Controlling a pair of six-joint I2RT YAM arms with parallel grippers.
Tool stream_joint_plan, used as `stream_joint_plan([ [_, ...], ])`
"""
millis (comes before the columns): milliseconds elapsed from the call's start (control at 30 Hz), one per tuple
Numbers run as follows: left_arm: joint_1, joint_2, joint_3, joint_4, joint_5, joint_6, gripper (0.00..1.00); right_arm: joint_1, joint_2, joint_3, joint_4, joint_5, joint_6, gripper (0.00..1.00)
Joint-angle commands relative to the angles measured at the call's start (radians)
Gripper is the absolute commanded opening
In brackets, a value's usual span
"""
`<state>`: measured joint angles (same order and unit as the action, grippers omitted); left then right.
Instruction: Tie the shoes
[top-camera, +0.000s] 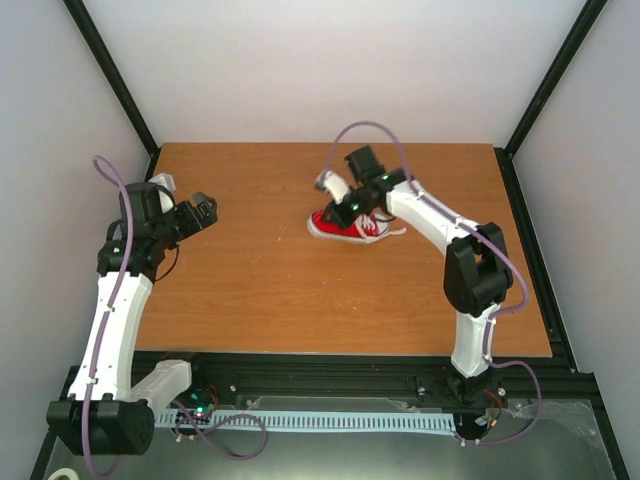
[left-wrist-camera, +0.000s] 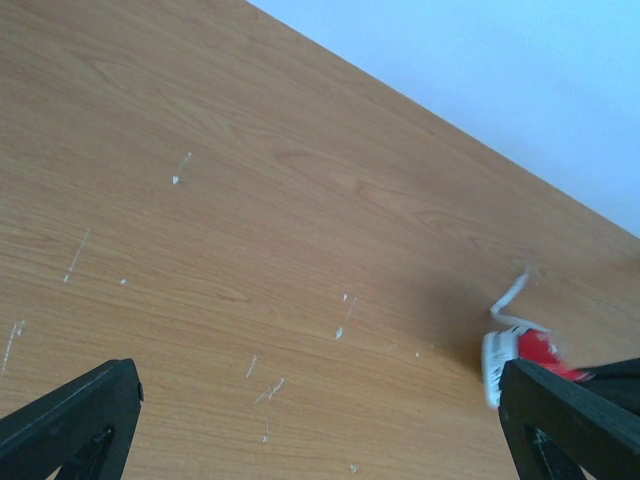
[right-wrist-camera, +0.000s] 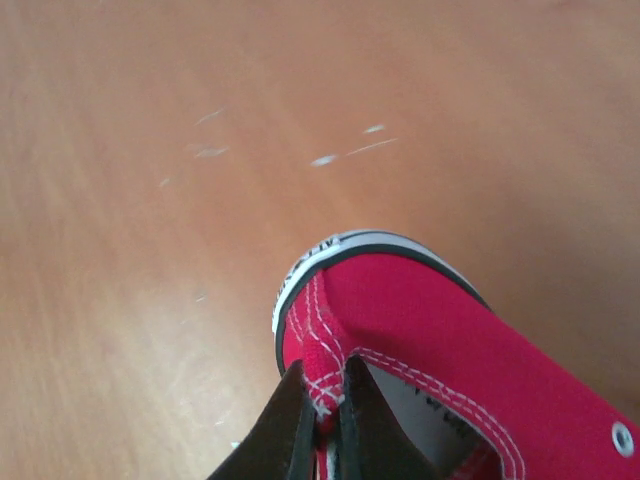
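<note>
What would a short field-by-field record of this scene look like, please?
shoe: red sneaker with a white sole, held up off the table, right of centre
laces: white, a loose end hanging in the air from the shoe
right claw: shut on the shoe, pinching the rim at the heel
left claw: open, empty, off to the left, well apart from the shoe

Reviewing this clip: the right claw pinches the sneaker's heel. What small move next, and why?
Probably set the sneaker down and let it go: the right claw grips the heel rim, while the left hangs far off, empty.
</note>
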<state>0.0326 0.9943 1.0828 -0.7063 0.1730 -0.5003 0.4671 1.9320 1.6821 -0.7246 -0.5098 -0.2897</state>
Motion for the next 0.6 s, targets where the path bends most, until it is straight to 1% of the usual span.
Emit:
stream_joint_plan([
  [0,0.004,-0.028,-0.02,0.021,0.064,0.008,1.0,0.121,-0.052,-0.072,0.089,-0.004,-0.11,0.03],
  [100,0.004,-0.037,-0.034,0.03,0.093,0.013,1.0,0.209,-0.076,-0.129,0.063,0.031,-0.142,0.03],
  [167,0.003,-0.042,-0.047,0.044,0.131,0.018,1.0,0.256,-0.116,-0.192,0.07,0.047,-0.142,0.03],
  [200,0.003,-0.046,-0.066,0.053,0.154,0.017,1.0,0.28,-0.141,-0.238,0.076,0.063,-0.141,0.05],
  [333,-0.005,-0.051,-0.146,0.099,0.247,-0.005,1.0,0.362,-0.248,-0.389,0.138,0.148,-0.073,0.27],
  [367,-0.012,-0.048,-0.166,0.106,0.265,-0.012,0.99,0.37,-0.268,-0.41,0.156,0.177,-0.031,0.35],
  [400,-0.023,-0.04,-0.18,0.113,0.28,-0.019,0.99,0.37,-0.286,-0.421,0.174,0.204,0.052,0.41],
  [500,-0.077,-0.007,-0.206,0.138,0.315,-0.015,0.99,0.365,-0.372,-0.453,0.234,0.306,0.195,0.56],
  [567,-0.132,0.04,-0.208,0.155,0.342,-0.009,0.99,0.34,-0.438,-0.478,0.285,0.387,0.301,0.65],
])
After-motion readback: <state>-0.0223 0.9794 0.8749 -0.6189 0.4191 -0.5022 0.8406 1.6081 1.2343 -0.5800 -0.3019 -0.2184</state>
